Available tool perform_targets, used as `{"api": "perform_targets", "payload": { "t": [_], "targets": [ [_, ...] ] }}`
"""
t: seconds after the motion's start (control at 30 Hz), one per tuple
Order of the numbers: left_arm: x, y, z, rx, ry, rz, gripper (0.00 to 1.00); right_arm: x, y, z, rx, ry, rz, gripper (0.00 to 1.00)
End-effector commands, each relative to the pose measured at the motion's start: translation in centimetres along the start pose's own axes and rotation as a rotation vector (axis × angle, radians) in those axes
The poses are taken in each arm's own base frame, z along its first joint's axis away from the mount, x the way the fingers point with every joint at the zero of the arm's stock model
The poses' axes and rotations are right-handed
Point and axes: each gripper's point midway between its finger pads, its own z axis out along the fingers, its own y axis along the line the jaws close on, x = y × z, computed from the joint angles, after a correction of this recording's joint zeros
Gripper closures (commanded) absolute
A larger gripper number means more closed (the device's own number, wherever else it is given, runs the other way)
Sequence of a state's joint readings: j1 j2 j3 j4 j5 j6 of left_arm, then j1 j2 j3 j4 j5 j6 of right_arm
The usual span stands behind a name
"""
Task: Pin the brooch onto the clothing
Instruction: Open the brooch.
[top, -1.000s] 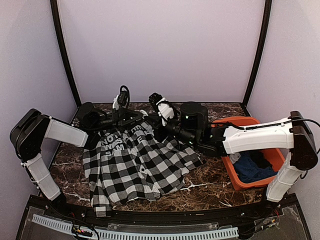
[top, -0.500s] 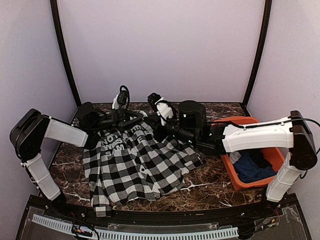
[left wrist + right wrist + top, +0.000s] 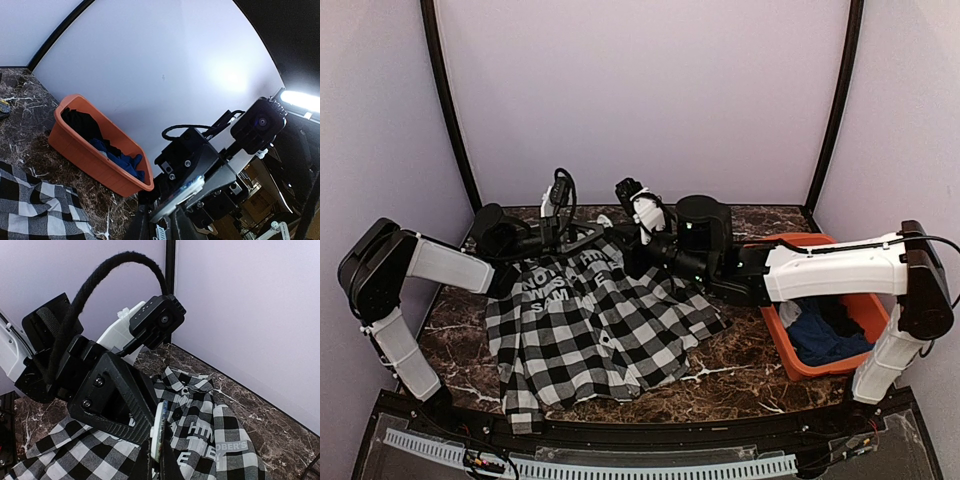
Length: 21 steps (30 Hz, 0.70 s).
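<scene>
Shirt [image 3: 590, 330] spread on the counter [image 3: 740, 368]; brooch [image 3: 158, 427] not yet pinned. My right claw [image 3: 156, 456] pinches it over the shirt. I cannot tell whether the left claw [image 3: 588, 238] beside it grips anything.

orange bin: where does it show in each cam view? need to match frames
Top external: orange bin at the right side of the table.
Left wrist: left of centre, on the marble.
Right wrist: not in it.
Shared landmark: checked shirt, in all three.
</scene>
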<state>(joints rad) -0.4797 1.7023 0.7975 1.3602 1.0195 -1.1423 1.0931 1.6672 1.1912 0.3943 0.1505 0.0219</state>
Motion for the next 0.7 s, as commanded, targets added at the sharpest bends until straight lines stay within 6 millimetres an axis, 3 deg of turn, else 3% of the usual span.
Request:
{"api": "perform_targets", "payload": {
  "t": [0.0, 0.23, 0.43, 0.67],
  "targets": [
    [0.1, -2.5, 0.2, 0.064, 0.007, 0.061, 0.94, -1.7, 2.1, 0.0, -0.079, -0.051, -0.019, 1.00],
    [0.0, -3.6, 0.2, 0.094, 0.012, 0.089, 0.67, -0.9, -0.1, -0.3, 0.003, -0.017, 0.035, 1.00],
    [0.0, -4.1, 0.1, 0.114, 0.015, 0.101, 0.61, -0.9, -1.4, -1.2, 0.022, -0.021, 0.075, 1.00],
    [-0.3, -4.2, 0.0, 0.130, -0.009, 0.088, 0.64, -0.4, -1.0, -0.8, 0.001, -0.013, 0.081, 1.00]
  ]
}}
